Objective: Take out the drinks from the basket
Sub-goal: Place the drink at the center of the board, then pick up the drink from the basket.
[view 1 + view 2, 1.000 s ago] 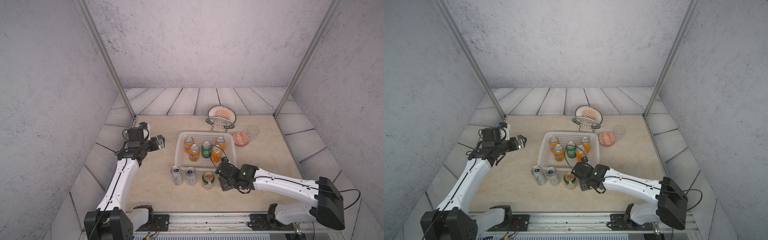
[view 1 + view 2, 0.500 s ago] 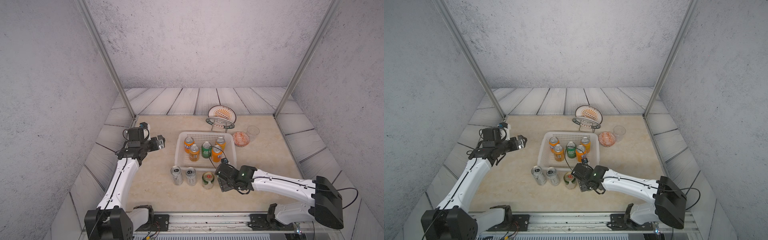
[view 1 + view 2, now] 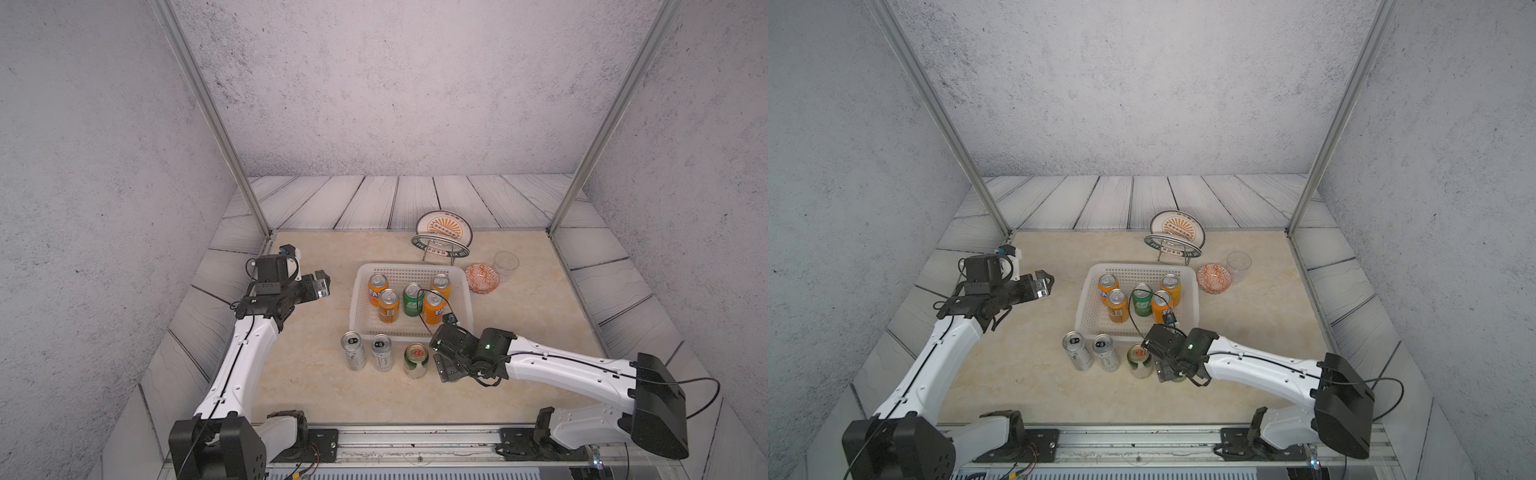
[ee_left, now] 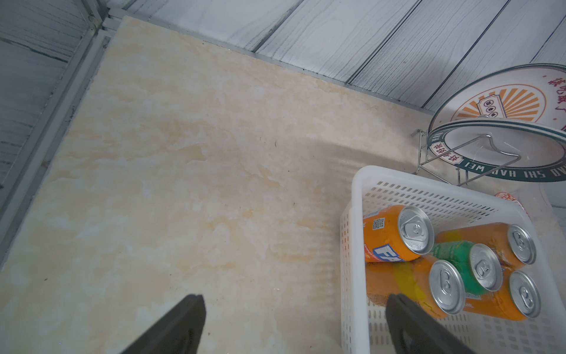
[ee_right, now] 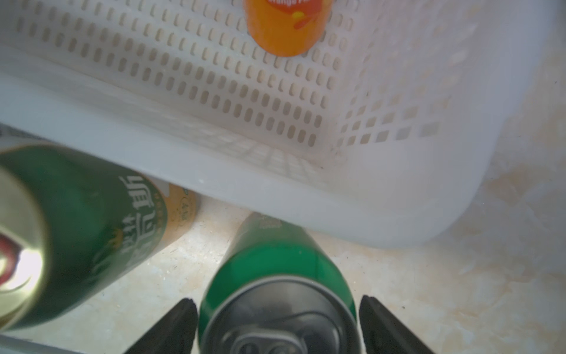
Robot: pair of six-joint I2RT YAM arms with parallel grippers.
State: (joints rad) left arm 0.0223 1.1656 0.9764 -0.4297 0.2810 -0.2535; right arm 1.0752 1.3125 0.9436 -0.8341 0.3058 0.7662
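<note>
On the marbled surface [image 3: 316, 374] we see the right gripper [image 5: 277, 302] straddling a green can [image 5: 275, 260] just outside the basket [image 3: 407, 272], jaws parted slightly clear of it. The left gripper [image 4: 294, 298] hangs wide open, empty. The basket holds five cans [image 3: 388, 305], four orange, one green.
</note>
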